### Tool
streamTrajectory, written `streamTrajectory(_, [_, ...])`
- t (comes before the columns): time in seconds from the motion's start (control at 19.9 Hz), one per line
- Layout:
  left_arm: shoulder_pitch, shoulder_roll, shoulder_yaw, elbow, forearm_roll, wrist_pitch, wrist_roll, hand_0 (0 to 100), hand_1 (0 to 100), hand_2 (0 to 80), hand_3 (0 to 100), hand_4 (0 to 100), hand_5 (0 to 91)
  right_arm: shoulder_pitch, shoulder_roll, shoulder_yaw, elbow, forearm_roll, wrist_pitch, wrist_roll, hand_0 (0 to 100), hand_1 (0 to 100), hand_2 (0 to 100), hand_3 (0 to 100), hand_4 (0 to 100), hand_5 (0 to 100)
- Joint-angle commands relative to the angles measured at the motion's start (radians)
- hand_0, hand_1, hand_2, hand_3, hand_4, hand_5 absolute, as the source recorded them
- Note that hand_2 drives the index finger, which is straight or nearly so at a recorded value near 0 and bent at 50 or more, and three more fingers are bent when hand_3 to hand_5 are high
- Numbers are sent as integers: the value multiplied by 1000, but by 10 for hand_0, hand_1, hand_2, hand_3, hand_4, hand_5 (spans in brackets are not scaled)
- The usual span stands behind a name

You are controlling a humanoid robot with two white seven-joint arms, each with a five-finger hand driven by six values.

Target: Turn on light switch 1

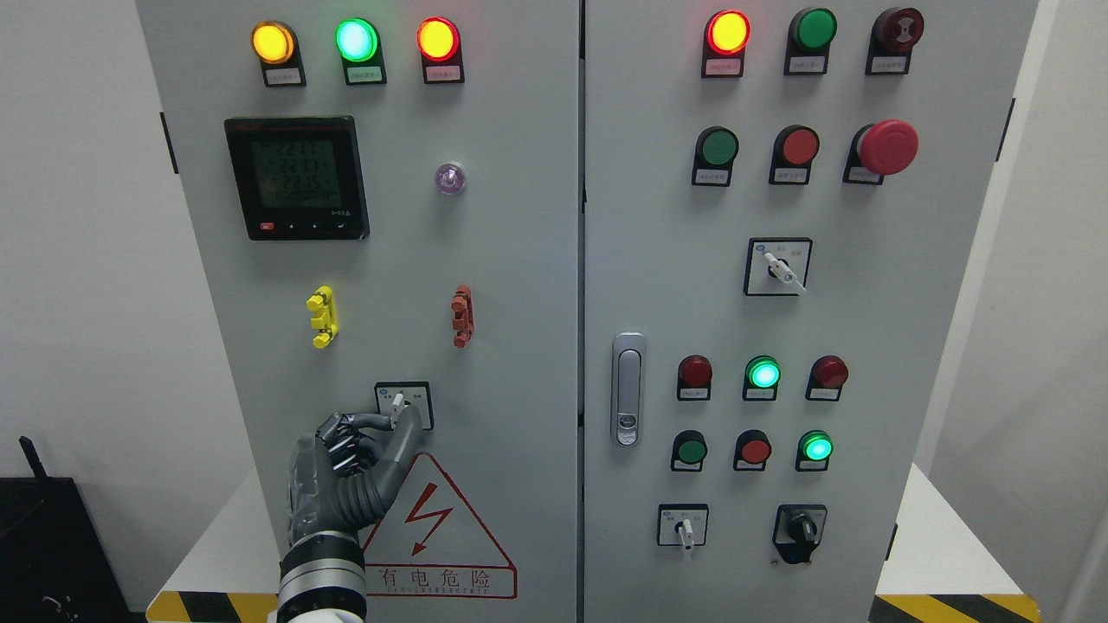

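At the bottom of the frame, left of the middle, we see the left hand (359, 467) rise on a ribbed metal wrist; its dark, jointed fingers (403, 430) are curled in together, and two of them reach the small white lever of the switch (402, 404). We cannot tell whether they actually pinch the lever or only touch it, since the fingertips cover its lower part. The switch sits in a square white plate with a black border, low on the left door (519, 260) of a grey, smooth-painted metal cabinet.

Just below the hand, a red-edged triangular warning sign (441, 536) with a lightning bolt is partly hidden by the wrist. Yellow and black striped tape shows at both bottom corners, cut off by the frame edge. There is bare door surface to the right of the switch, up to the seam between the doors.

Higher on the left door we see a yellow clip (322, 317) and a red clip (462, 317), a black square meter (297, 177) with a dim screen whose digits are hard to read, and round lit lamps (356, 40) along the top.

The right door (874, 303) carries a silver latch (628, 389), round buttons, a red mushroom-shaped stop button (887, 147) and more switches; their labels are too small to read.
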Motion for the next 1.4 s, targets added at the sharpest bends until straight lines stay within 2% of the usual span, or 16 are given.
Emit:
streamTrajectory(0.0, [-3,0,-1,1,-2,3,0,220,680,568,914,949,821,0,0,0,0,-25,1,0,0,0,0,0,0,0])
streamTrajectory(1.05, [-6,0,-9,11,1,18,-3,261,663,582,920,951,821,0,0,0,0,-25,1,0,0,0,0,0,0,0])
streamTrajectory(1.35, [-6,-2,-9,11,1,17,-4,312,657,582,920,952,821,0,0,0,0,-25,1,0,0,0,0,0,0,0])
